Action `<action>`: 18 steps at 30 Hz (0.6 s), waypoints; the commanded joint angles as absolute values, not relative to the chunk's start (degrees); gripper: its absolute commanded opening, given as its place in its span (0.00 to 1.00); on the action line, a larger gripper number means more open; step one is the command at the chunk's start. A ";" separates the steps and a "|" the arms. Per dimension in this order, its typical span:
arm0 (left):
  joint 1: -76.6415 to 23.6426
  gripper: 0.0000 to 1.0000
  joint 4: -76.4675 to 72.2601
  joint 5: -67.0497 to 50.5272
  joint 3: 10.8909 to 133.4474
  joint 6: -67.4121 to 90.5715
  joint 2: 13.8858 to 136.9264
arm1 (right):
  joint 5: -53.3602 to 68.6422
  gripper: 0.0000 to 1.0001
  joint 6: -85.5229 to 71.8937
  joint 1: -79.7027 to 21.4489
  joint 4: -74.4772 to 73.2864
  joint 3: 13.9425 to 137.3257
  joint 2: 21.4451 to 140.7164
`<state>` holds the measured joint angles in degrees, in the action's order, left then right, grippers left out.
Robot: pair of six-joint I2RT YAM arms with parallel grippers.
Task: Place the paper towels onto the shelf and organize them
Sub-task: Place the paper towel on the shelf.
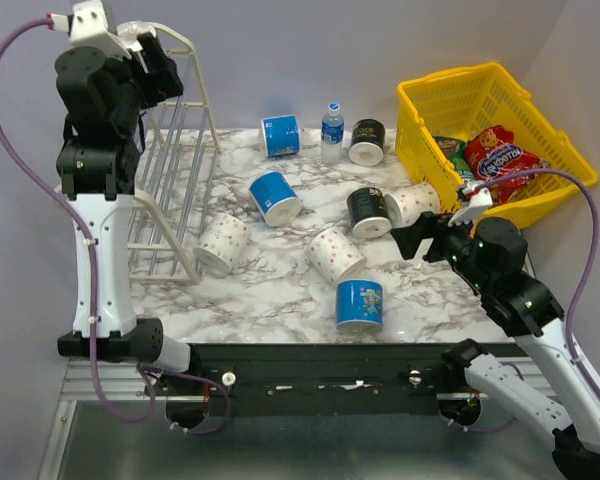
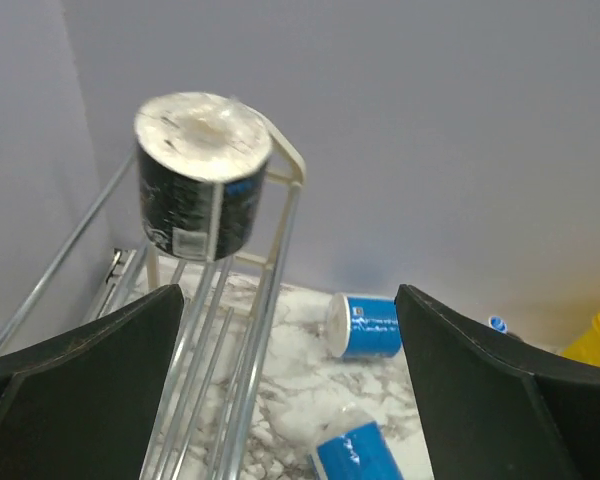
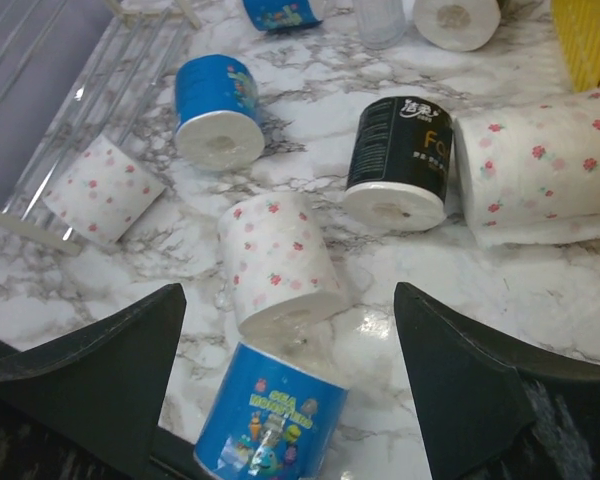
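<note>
— Where is your left pincer [image 2: 288,292]?
— Raised at the top of the shelf [image 1: 170,205], jaws spread wide, nothing between them. A black roll [image 2: 202,178] sits on the upper bars by the looped end frame, its white end towards my camera, apart from both fingers [image 2: 100,370].
— What lies on the desk [image 1: 280,300]?
— Eight more rolls, loose. A dotted roll [image 1: 222,243] lies just beside the shelf's near foot. Right of it a blue roll [image 1: 274,197] lies on its side, with a far blue roll [image 1: 280,135] behind it, near the water bottle [image 1: 332,130] and a far black roll [image 1: 367,141]. In the middle lie a second dotted roll [image 1: 335,253] and, nearer me, the nearest blue roll [image 1: 359,305]. A middle black roll [image 1: 368,212] touches a third dotted roll [image 1: 412,203].
— And the right pincer [image 3: 288,290]?
— It hovers high over the desk near that third dotted roll, jaws wide apart, empty. The yellow basket [image 1: 420,140] stands behind it
</note>
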<state>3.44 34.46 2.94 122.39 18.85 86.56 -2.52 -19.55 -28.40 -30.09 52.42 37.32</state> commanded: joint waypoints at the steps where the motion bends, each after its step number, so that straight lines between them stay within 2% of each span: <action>1: -3.77 0.99 37.10 4.31 111.38 9.50 77.27 | -10.89 0.93 -17.76 -28.48 -22.88 50.46 40.42; 6: -15.27 0.99 33.93 8.67 95.83 6.77 68.13 | -14.85 0.92 -22.58 -28.39 -25.22 53.17 40.79; 10: -26.26 0.99 23.87 15.36 84.75 5.45 63.99 | -13.54 0.92 -28.11 -28.48 -30.39 55.72 38.51; 11: -31.85 0.99 21.64 16.95 82.46 4.75 63.46 | -12.75 0.92 -29.26 -28.39 -31.11 56.16 37.97; 16: -47.44 0.98 9.26 32.56 73.92 -2.28 69.16 | -11.86 0.91 -29.80 -28.39 -34.28 58.45 36.13; 18: -50.09 0.98 8.44 32.53 73.13 -0.81 72.05 | -11.26 0.91 -26.12 -28.48 -31.92 57.40 34.98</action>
